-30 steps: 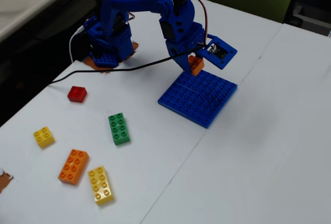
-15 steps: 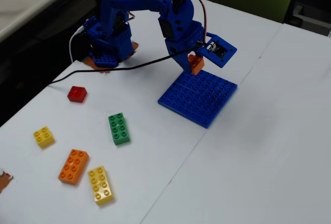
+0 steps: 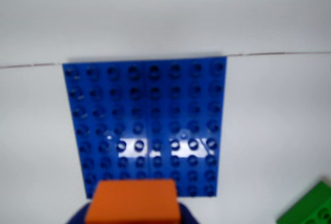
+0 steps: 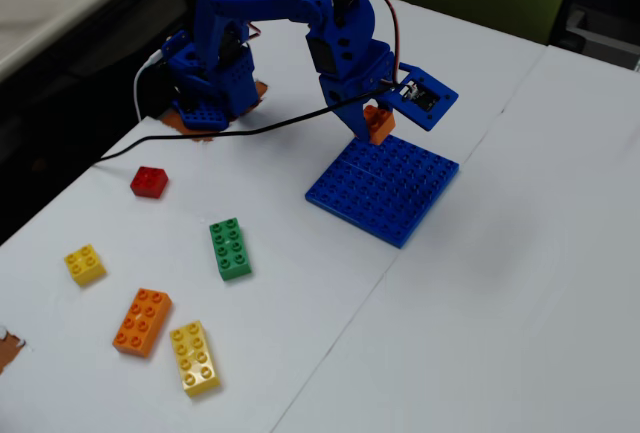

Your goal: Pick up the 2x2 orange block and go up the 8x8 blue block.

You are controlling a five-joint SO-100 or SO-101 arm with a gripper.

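Orange block (image 4: 379, 122) clenched in my jaws, just above the blue plate's (image 4: 384, 188) back edge.
White worktop (image 4: 500, 283), a seam across it, green wall behind. Loose bricks, fixed view: two yellow (image 4: 85, 264) (image 4: 195, 357), one green (image 4: 230, 248), one red (image 4: 149, 181), one long orange (image 4: 142, 321).

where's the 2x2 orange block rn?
In the fixed view, the 2x2 orange block is in the gripper, over the far edge of the 8x8 blue block.
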